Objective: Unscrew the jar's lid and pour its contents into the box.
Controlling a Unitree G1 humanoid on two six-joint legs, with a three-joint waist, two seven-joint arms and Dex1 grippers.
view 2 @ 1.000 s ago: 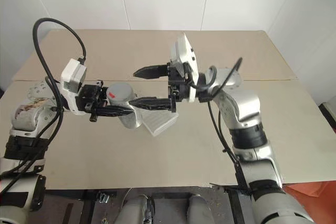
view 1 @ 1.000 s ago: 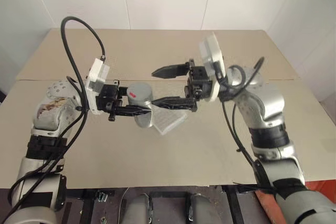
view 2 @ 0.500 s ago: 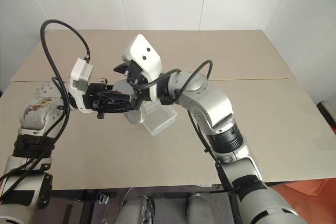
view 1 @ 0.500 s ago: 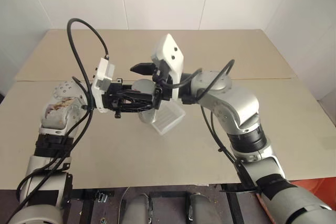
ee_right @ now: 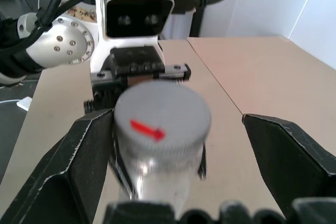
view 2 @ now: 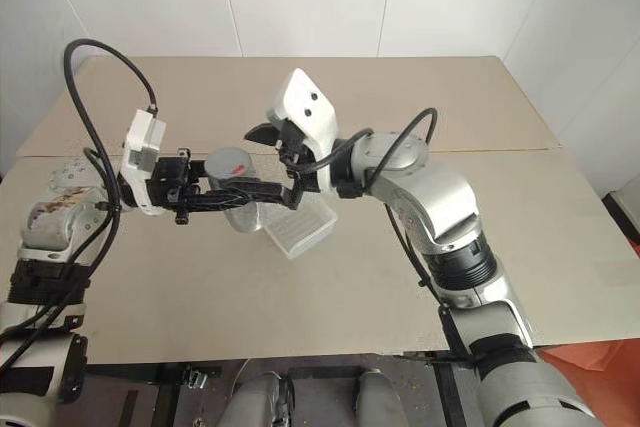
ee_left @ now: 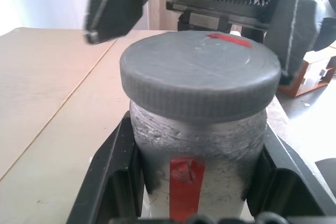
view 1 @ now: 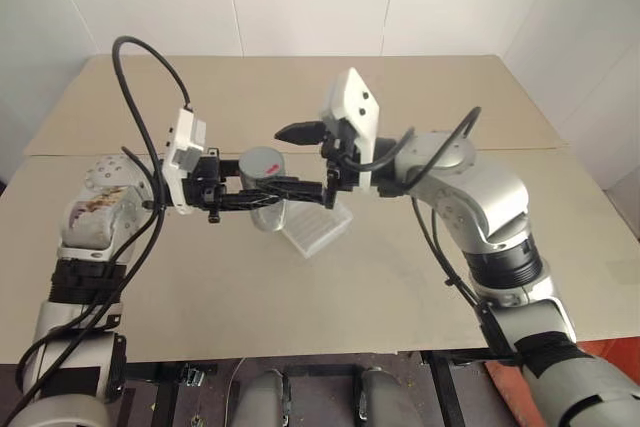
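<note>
- My left gripper [view 1: 262, 195] is clamped on the jar [view 1: 264, 209], one black finger pressed to each side of its clear body, just under the lid [view 1: 262, 162].
- I hold the jar upright, lifted above the table [view 1: 150, 287], near the middle of the scene.
- The lid is on the jar, grey and flat, with a small red mark on top toward the near right edge.
- In the left wrist view a red strip runs down the jar's [ee_left: 199, 145] body between my two fingers [ee_left: 113, 166], and the lid [ee_left: 199, 74] sits squarely on top.
- My right gripper [view 1: 310, 159] comes in from the right, pointing leftward at the lid, with its fingers spread wide.
- One right finger is past the far side of the lid, the other lies along the near side; in the right wrist view both fingers [ee_right: 84, 150] stand clear of the lid [ee_right: 163, 116], one on each side, so the right gripper grips nothing.
- The box [view 1: 318, 231] lies on the table just to the right of the jar and below my right gripper, its ridged bottom showing; it lies flat.
- I cannot make out the contents through the jar's clear body.
</note>
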